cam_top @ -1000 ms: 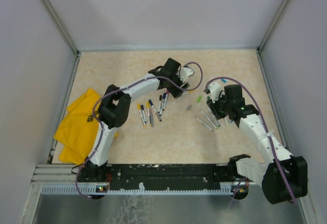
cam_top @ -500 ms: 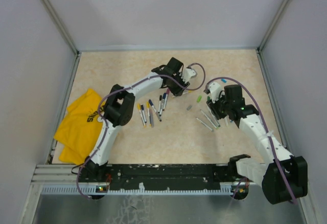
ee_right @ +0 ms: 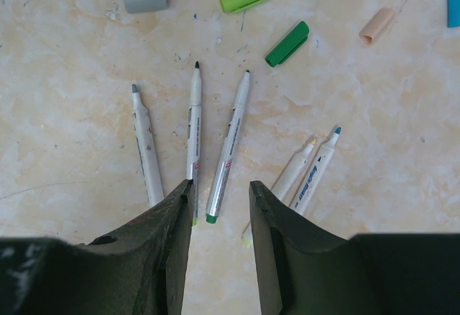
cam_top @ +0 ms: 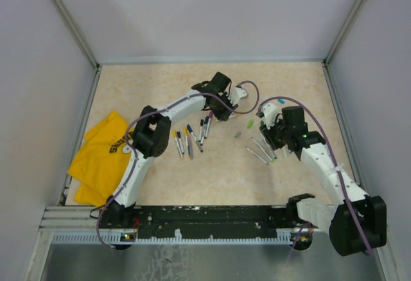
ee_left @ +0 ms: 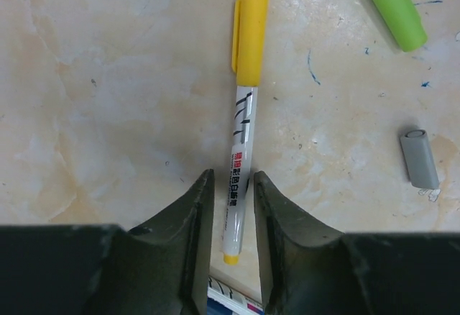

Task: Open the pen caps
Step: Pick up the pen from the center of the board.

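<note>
Jaws on the left gripper (ee_left: 231, 185) have pulled in a lot over the last second, from wide apart to a narrow straddle of the white barrel of the yellow-capped pen (ee_left: 241, 142), out past mid-table. Thin slivers of table (ee_left: 108, 78) show either side of the barrel, so I'd say not clamped yet, just about to be. The yellow cap (ee_left: 250, 38) is still on, with a loose green cap (ee_left: 394, 9) and grey cap (ee_left: 419, 158) lying off to its right. The right gripper (ee_right: 221, 189) hasn't budged: jaws apart, holding nothing, hanging over the uncapped pens (ee_right: 230, 142) on the right. Looks like the next pen is getting picked up, and more capped pens (cam_top: 189, 136) wait left of centre
</note>
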Robot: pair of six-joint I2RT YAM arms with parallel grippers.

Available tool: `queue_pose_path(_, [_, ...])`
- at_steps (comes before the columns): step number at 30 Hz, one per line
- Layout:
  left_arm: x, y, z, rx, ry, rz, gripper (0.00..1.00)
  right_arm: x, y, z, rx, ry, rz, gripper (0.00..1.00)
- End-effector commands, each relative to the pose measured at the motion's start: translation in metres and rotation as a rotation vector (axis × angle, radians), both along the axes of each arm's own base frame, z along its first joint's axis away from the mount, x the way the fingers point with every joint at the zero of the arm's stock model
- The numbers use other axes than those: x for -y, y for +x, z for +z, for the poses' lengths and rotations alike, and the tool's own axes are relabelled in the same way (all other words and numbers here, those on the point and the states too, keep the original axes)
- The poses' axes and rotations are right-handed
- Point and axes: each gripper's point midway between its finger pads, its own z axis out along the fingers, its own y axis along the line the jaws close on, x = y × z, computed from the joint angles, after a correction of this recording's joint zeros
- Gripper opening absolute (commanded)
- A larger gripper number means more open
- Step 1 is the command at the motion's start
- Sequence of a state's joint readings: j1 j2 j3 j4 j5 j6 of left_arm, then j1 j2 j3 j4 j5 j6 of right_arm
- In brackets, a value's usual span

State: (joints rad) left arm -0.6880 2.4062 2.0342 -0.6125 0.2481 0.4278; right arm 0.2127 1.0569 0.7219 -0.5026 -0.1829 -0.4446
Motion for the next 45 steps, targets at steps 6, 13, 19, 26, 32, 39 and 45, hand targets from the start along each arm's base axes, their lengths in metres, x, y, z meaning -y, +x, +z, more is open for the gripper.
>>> queue_pose_path(6, [-0.006, -0.006, -0.009, -0.015, 0.049, -0.026, 0.15, 0.000, 0.011, 0.019, 0.065, 0.012, -0.002, 0.37])
queue_pose_path(13, [0.003, -0.005, 0.022, 0.074, -0.001, -0.013, 0.00, -0.002, 0.011, 0.022, 0.069, 0.022, 0.006, 0.37])
queue_pose_path(19, [0.001, -0.007, 0.064, 0.132, -0.109, 0.056, 0.00, -0.010, 0.007, 0.027, 0.072, 0.059, 0.036, 0.37])
queue_pose_path(26, [-0.014, -0.022, 0.085, 0.120, -0.165, 0.145, 0.00, -0.025, 0.001, 0.041, 0.098, 0.133, 0.103, 0.36])
queue_pose_path(32, [-0.028, -0.043, 0.108, 0.083, -0.242, 0.214, 0.00, -0.044, -0.008, 0.064, 0.138, 0.232, 0.180, 0.36])
queue_pose_path(39, [-0.043, -0.082, 0.126, 0.045, -0.408, 0.278, 0.00, -0.065, -0.018, 0.093, 0.206, 0.342, 0.280, 0.36])
queue_pose_path(45, [-0.057, -0.110, 0.145, 0.044, -0.550, 0.321, 0.00, -0.086, -0.025, 0.117, 0.217, 0.451, 0.382, 0.35])
